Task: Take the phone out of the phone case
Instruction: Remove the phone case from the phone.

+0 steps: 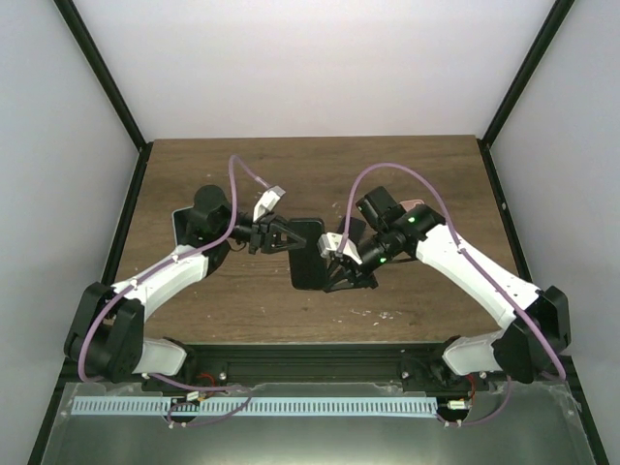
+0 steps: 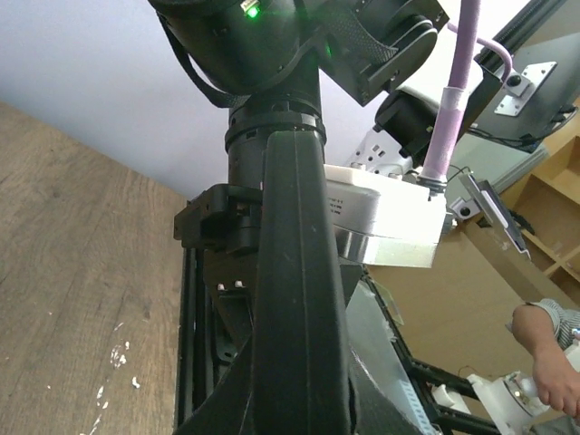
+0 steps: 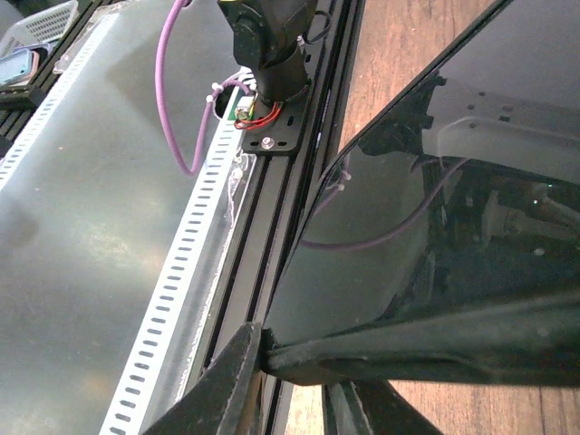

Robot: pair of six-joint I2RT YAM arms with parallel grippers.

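The phone sits in its phone case and is carried between the two arms, over the middle of the surface, slightly toward the near edge. It hangs clear of the wood.

**Orientation.** The long axis of the phone runs from the near edge toward the far edge. One broad face is turned upward. In the right wrist view that face is glossy glass, and it reflects the arm and its purple cable. Which end is the top of the phone cannot be read.

**Left pincer**. It is clenched on the left long side of the phone case, toward the far end. In the left wrist view the case runs edge-on straight out from the pincer.

**Right pincer**. It lies against the right long side, toward the near end. One finger touches the rim of the case at its corner. Whether the jaws are fully clamped there cannot be told.

**Governing relation.** The phone lies between the pincers, and each approaches from its own side, across the long axis. The two arms are about equally near. The judgement is that separation calls for one pincer to anchor the case while the other peels the rim off the glass at a corner.
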